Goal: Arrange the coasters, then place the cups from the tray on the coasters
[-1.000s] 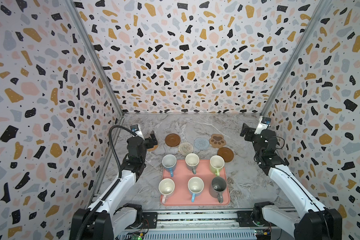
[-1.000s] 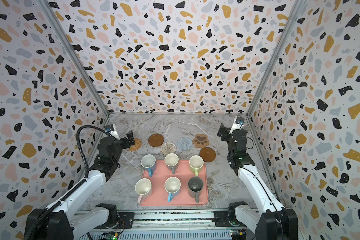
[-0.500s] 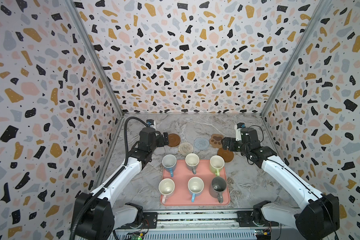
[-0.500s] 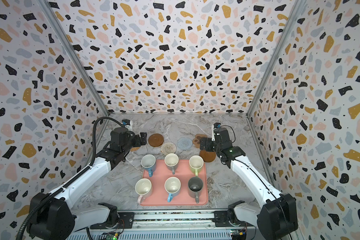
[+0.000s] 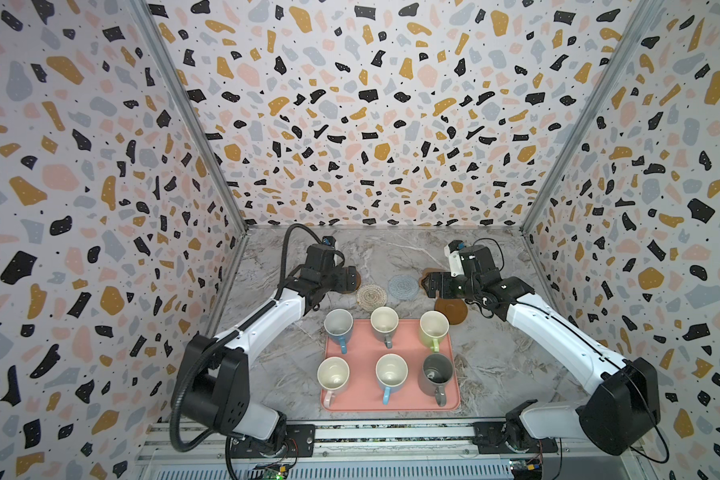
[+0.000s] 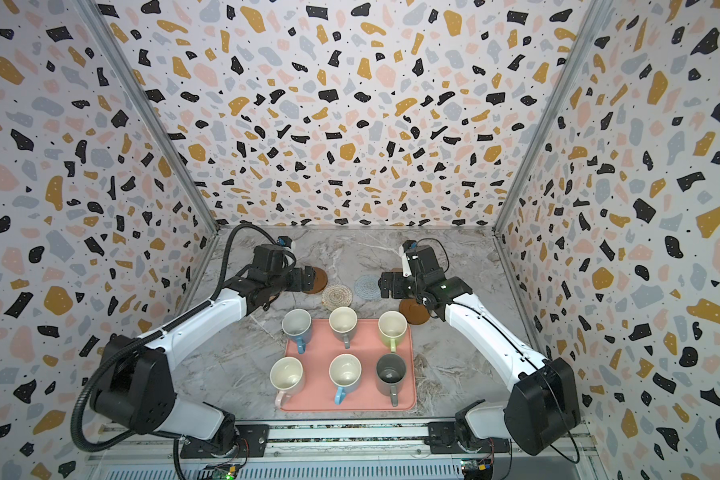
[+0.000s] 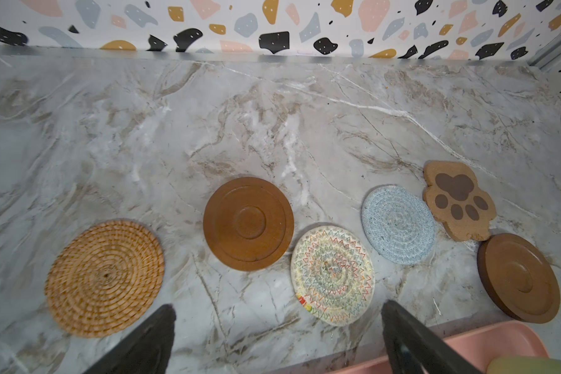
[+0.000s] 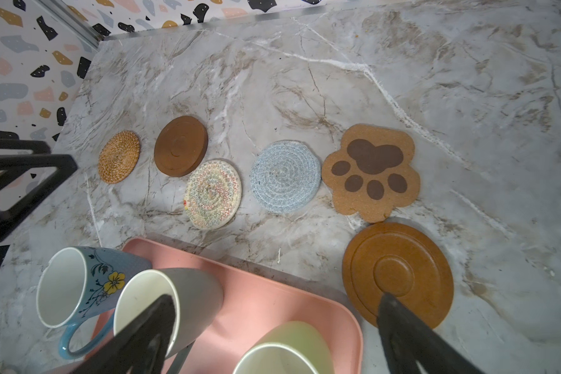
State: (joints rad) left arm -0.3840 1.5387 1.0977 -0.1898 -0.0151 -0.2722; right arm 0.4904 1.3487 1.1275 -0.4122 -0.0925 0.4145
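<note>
Six coasters lie in a loose row behind the tray: orange woven, dark brown disc, beige woven, light-blue woven, tan paw and a second brown disc. Six cups stand upright on the tray, among them blue, grey, green and dark grey. My left gripper hovers open near the left brown disc. My right gripper hovers open over the paw and right disc. In both top views the arms hide the orange coaster.
Terrazzo walls close in the marble table on three sides. Bare marble stretches behind the coaster row to the back wall. The left gripper's fingers show in the right wrist view, beside the orange coaster.
Both arms have swung in from the side walls toward the coaster row. Both grippers stay open and empty. No coaster or cup has moved.
</note>
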